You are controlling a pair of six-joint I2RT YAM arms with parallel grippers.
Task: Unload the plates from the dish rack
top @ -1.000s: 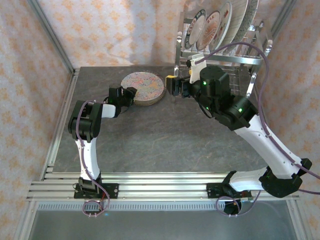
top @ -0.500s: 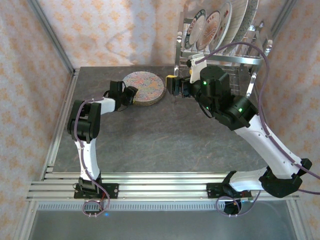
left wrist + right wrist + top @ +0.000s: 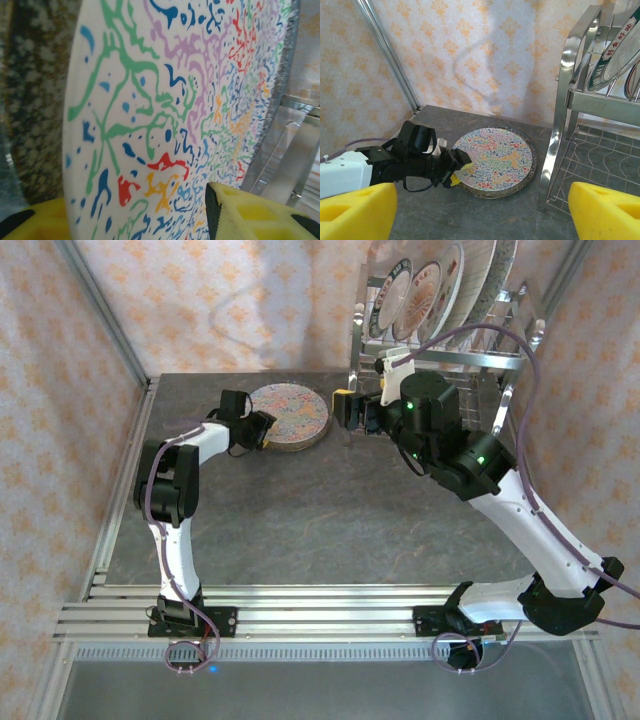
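A plate [image 3: 292,415] with colourful squiggles lies flat on a dark speckled plate on the table, left of the dish rack [image 3: 440,358]. My left gripper [image 3: 262,428] straddles its left edge, one yellow finger over the face, the other under the rim. The jaws stand wider than the rim, so they are open. Up close the plate [image 3: 165,90] fills the space between them. Several plates [image 3: 420,290] stand upright in the rack's upper slots. My right gripper [image 3: 345,408] hovers open beside the rack's front leg [image 3: 570,75], with nothing between its fingers [image 3: 600,210].
Patterned walls and a metal frame post [image 3: 105,305] close in the back and left. The rack's lower wire shelf [image 3: 605,160] is bare. Dark table surface [image 3: 320,510] stretches free in front of the plate.
The left gripper's jaws have widened at the plate's edge and its wrist has shifted a little farther back. The plate and the right arm have stayed put.
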